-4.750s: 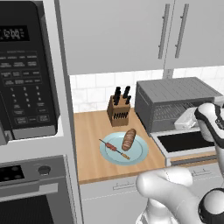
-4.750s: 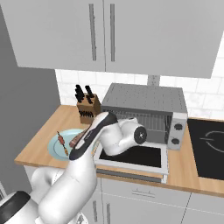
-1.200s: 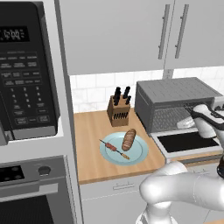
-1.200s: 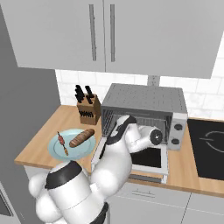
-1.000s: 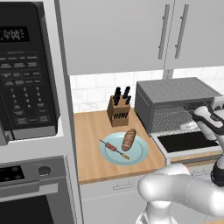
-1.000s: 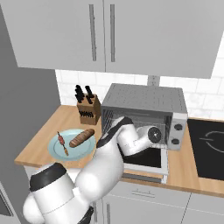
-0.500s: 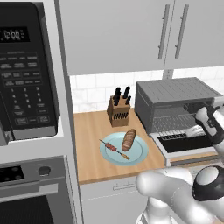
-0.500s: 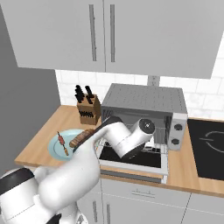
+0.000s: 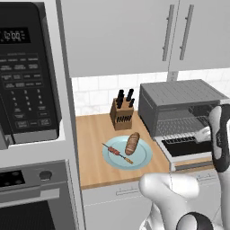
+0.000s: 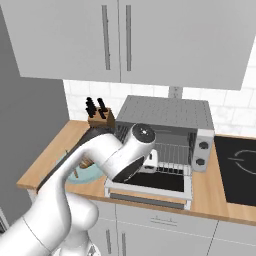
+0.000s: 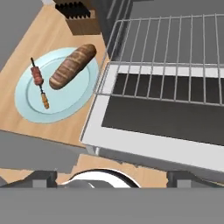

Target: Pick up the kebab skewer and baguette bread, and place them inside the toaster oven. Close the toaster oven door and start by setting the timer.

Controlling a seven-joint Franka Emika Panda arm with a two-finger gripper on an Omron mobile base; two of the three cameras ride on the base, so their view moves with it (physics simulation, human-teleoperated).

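Observation:
The kebab skewer (image 11: 40, 82) and the baguette bread (image 11: 72, 65) lie side by side on a pale blue plate (image 11: 26, 103) left of the toaster oven (image 9: 177, 96). Both also show in the left base view, the skewer (image 9: 117, 152) in front of the baguette (image 9: 132, 143). The toaster oven door (image 11: 157, 120) hangs down flat and open, with the wire rack (image 11: 175, 52) reaching out over it. My gripper (image 11: 112, 178) hovers above the door's front edge, open wide with nothing between its fingertips (image 11: 43, 177).
A knife block (image 9: 122, 114) stands behind the plate at the wall. A black microwave (image 9: 27, 76) sits in a tall cabinet at the left. A dark cooktop (image 10: 237, 165) lies right of the oven. Wall cabinets (image 9: 134, 36) hang overhead.
My hand has drawn back from the oven's mouth to above the open door, and the jaws have spread wider. Plate, skewer and baguette have not moved.

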